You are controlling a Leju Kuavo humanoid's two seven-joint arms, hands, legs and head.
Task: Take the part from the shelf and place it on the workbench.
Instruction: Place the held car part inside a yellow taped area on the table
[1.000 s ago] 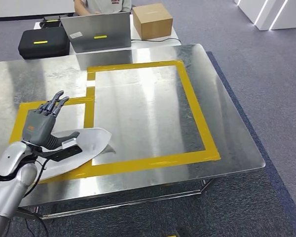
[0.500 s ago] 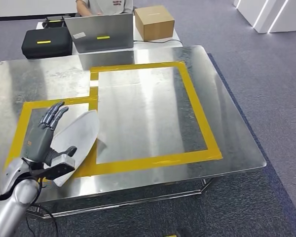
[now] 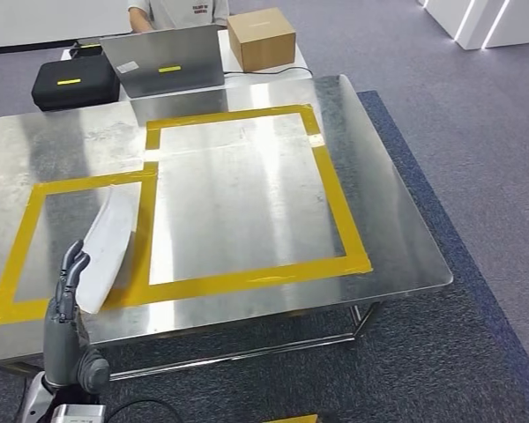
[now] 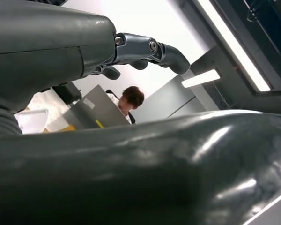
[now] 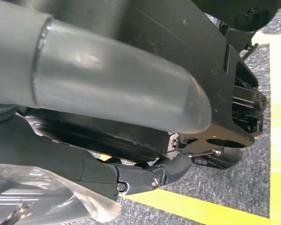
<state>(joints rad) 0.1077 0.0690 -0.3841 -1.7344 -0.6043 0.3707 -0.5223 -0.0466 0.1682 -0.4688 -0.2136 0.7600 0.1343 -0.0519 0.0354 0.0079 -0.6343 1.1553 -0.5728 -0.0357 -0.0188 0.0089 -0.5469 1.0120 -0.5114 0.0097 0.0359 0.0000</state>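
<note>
The part point(image 3: 108, 247), a thin white curved sheet, lies on the steel workbench point(image 3: 395, 220). It sits inside the left yellow tape rectangle, its right edge close to the tape strip. My left hand point(image 3: 67, 326) is off the bench's front edge, just in front of the part. Its fingers point up and apart and it holds nothing. In the left wrist view the left hand's fingers point(image 4: 146, 49) stretch out empty above the thick thumb. In the right wrist view my right hand point(image 5: 132, 140) hangs over the carpet with thumb and fingers apart and nothing gripped.
Behind the bench a second table carries a grey laptop point(image 3: 165, 62), a black case point(image 3: 69, 84) and a cardboard box point(image 3: 262, 37). A person point(image 3: 179, 11) sits there. A larger yellow tape rectangle point(image 3: 335, 203) marks the bench's middle. Yellow floor tape point(image 5: 277, 117) runs beside me.
My left hand has let go of the part and drawn back and down past the bench's front edge. The part now lies inside the left rectangle. The camera shifted slightly.
</note>
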